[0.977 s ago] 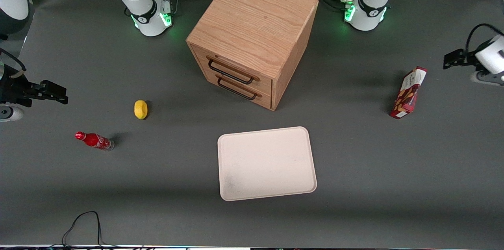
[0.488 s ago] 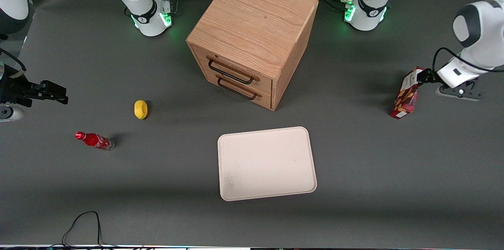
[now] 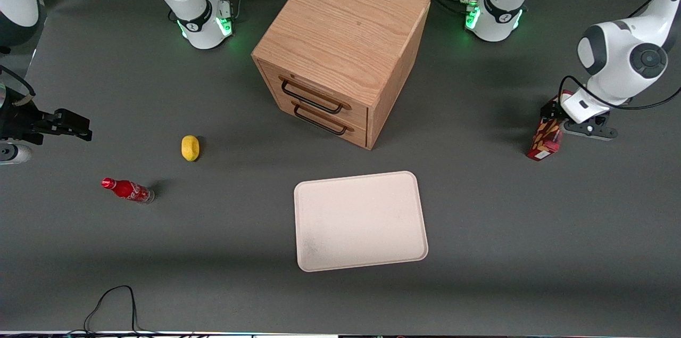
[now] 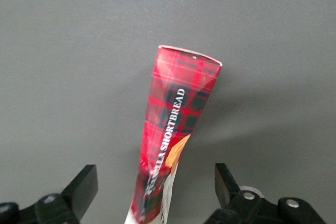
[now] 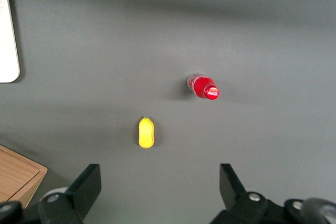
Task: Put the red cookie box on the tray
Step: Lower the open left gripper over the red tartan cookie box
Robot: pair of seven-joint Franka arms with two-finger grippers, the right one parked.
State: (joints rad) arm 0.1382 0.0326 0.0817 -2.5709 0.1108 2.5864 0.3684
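— Where does the tray (image 3: pixel 360 221) sit?
— Mid-table, nearer the front camera than the wooden drawer cabinet (image 3: pixel 340 50).
— And the red cookie box (image 3: pixel 546 138)?
— Toward the working arm's end (on the table), between the gripper (image 4: pixel 156 192)'s wide-open, untouching fingers (image 4: pixel 84 188).

I see my end effector (image 4: pixel 156 192) spread wide, one finger (image 4: pixel 83 188) on each side of the red cookie box (image 4: pixel 176 129), neither touching it. The box stands on the grey tabletop (image 4: pixel 79 51).
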